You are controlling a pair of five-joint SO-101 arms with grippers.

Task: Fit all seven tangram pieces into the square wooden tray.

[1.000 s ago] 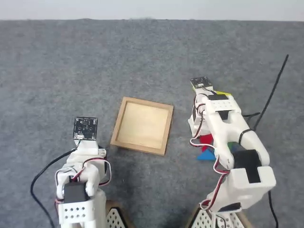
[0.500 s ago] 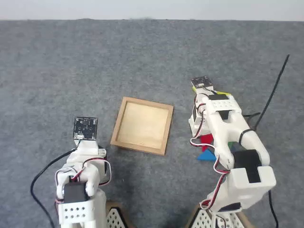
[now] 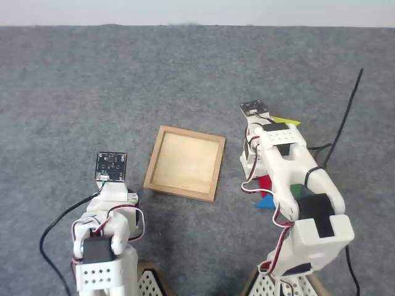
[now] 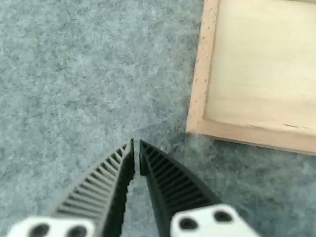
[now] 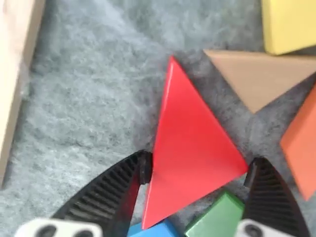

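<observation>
Right wrist: right gripper point(image 5: 197, 168) is spread astride the red triangle point(image 5: 192, 143), with tips at a slanted edge and a corner. Closing may twist or squirt it out, and the green piece point(image 5: 217, 217) and blue piece point(image 5: 154, 231) crowding it could drag along. Left wrist: left gripper point(image 4: 136, 145) is pressed together low over the felt, just beside the tray point(image 4: 197, 89); risk judged low unless it nudges that rim. High: tray point(image 3: 152, 158) empty at mid-table, loose pieces near it beneath the right arm; the grey felt point(image 3: 92, 80) may snag a sliding piece, and a pale wall point(image 3: 185, 12) stands behind.
</observation>
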